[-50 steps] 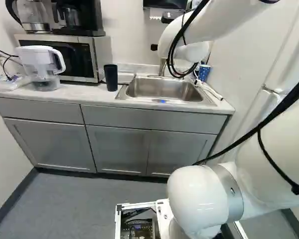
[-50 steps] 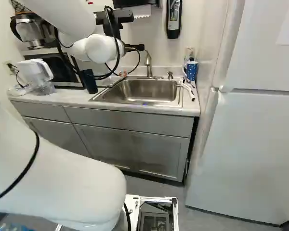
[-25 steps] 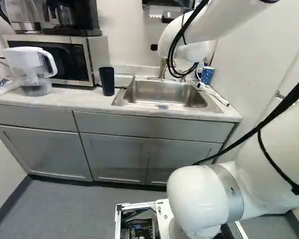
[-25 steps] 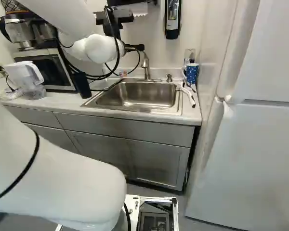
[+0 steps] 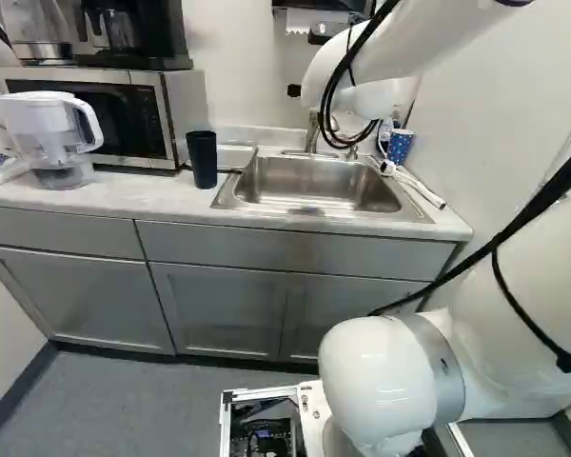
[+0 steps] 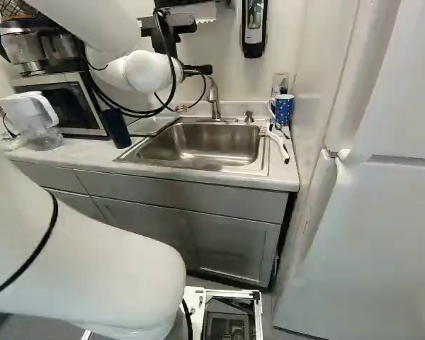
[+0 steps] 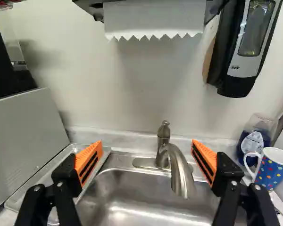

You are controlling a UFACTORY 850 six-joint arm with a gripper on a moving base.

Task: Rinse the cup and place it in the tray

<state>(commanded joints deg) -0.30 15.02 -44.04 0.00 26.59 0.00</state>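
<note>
The gripper (image 6: 200, 69) is raised in front of the wall by the faucet, partly hidden by the arm. In the wrist view the gripper (image 7: 146, 159) stands wide open, nothing between its orange pads; the faucet (image 7: 179, 174) and sink are beyond them. A dark cup (image 5: 202, 159) stands upright on the counter between microwave and sink. A blue dotted mug (image 7: 272, 170) stands in the corner on the sink's other side, also the mug (image 6: 284, 109) in the right base view. A shallow, pale tray (image 7: 26, 193) lies between microwave and sink.
The steel sink (image 5: 314, 183) is set in the counter (image 5: 124, 197). A microwave (image 5: 105, 114) carries coffee makers; a water pitcher (image 5: 57, 138) stands before it. A fridge (image 6: 368, 234) stands at the right. Soap (image 7: 247, 42) and paper towel (image 7: 153, 19) dispensers hang on the wall.
The base has moved closer to the counter, so the sink and cupboards look larger and lower. The arm holds its pose against its lowest joint. Cup and mug stay put on the counter.
</note>
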